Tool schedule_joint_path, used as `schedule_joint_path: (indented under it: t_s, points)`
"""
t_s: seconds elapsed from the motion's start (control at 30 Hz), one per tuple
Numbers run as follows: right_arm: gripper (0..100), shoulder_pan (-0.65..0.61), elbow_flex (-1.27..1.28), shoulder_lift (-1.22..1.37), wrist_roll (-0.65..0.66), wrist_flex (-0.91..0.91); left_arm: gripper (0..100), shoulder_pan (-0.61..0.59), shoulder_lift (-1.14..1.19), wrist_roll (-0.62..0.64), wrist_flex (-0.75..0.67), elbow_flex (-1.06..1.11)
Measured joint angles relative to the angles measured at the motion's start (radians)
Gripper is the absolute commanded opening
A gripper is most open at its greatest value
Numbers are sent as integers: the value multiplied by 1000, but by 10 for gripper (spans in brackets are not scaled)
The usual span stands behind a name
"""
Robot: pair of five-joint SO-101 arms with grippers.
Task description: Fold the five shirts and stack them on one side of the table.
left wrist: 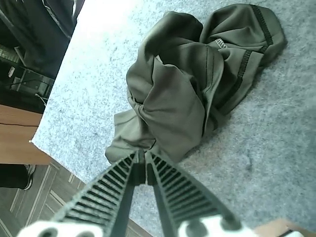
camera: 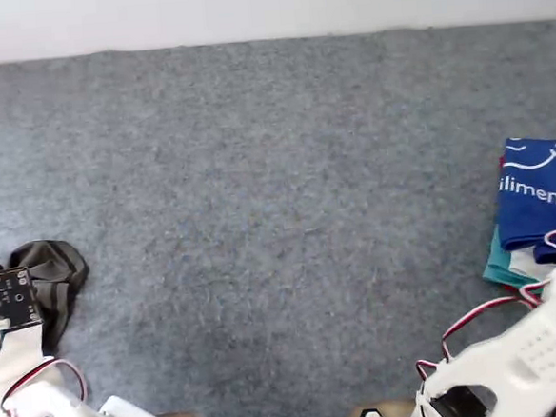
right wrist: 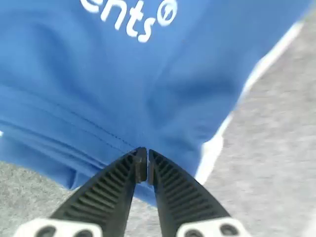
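Grey felt-like table surface [camera: 277, 189] lies open across its middle, from the pale wall [camera: 264, 7] at the far edge to the arm bases at the near edge. Olive shirt [left wrist: 197, 89], crumpled and unfolded, sits close to the table's left edge, partly hidden by the left arm [camera: 10, 332] in the high view. Left gripper [left wrist: 145, 165], jaws closed tip to tip, hangs over the shirt's border. Blue shirt [right wrist: 148, 74] tops a folded stack at the right edge, cut off by the frame; a teal layer [camera: 497, 268] shows beneath. Right gripper [right wrist: 143, 165], jaws likewise closed, sits at the blue fold; whether cloth is pinched is unclear.
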Motion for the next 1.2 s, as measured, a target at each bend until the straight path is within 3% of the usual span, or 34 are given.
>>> schedule_joint_path:
  t_s: [0.2, 0.47, 0.6, 0.73, 0.9, 1.2]
  points:
    - [11, -75, 0, -52, 2, -150, 16, 0, 0, 0, 0, 0]
    - [11, -54, 0, 264, 2, -644, 16, 0, 0, 0, 0, 0]
    - [9, -35, 0, 311, 0, -712, 16, 0, 0, 0, 0, 0]
    - [11, -35, 2, 245, -5, -652, 16, 0, 0, 0, 0, 0]
    - [12, -44, 2, 55, -138, -491, 16, 0, 0, 0, 0, 0]
    - [13, -169, 2, -54, -173, 9, 16, 0, 0, 0, 0, 0]
